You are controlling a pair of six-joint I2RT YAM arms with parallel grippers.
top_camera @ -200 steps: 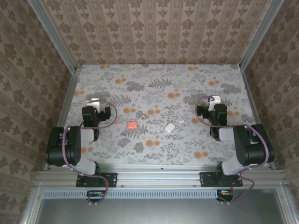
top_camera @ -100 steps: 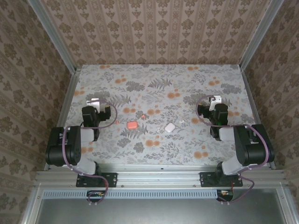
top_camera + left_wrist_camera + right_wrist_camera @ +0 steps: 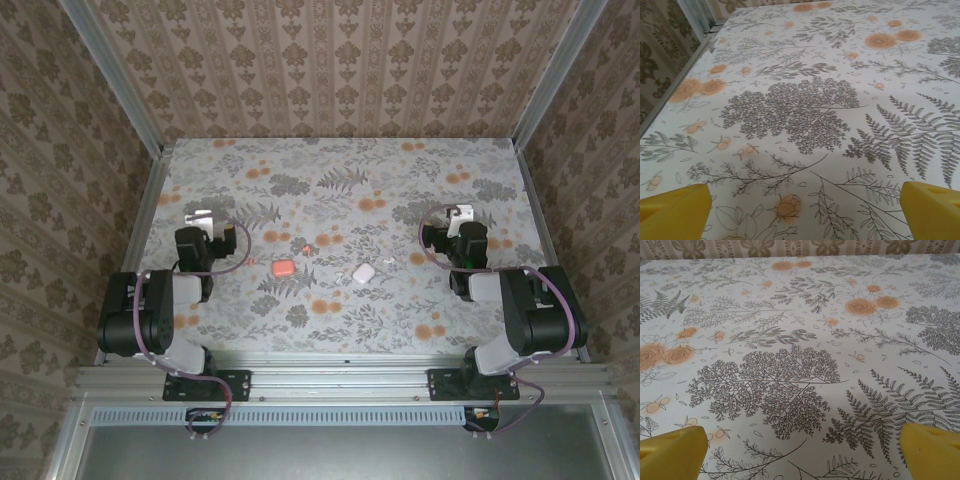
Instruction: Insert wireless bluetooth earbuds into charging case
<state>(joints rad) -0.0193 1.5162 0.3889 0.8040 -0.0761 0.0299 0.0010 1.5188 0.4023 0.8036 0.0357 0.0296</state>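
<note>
Floral table [image 3: 340, 190]; left gripper [image 3: 203, 218] and right gripper [image 3: 458, 214] at frame's left and right, both wide open, empty. Coral case [image 3: 283, 268], white case [image 3: 363, 271] at centre, tiny earbuds [image 3: 305, 249] loose just beside them. Risk: broad fingers flick a bud away or nudge a case

Table [image 3: 800, 65] lies open ahead of left tool [image 3: 803, 212] and right tool [image 3: 802, 452].
</note>
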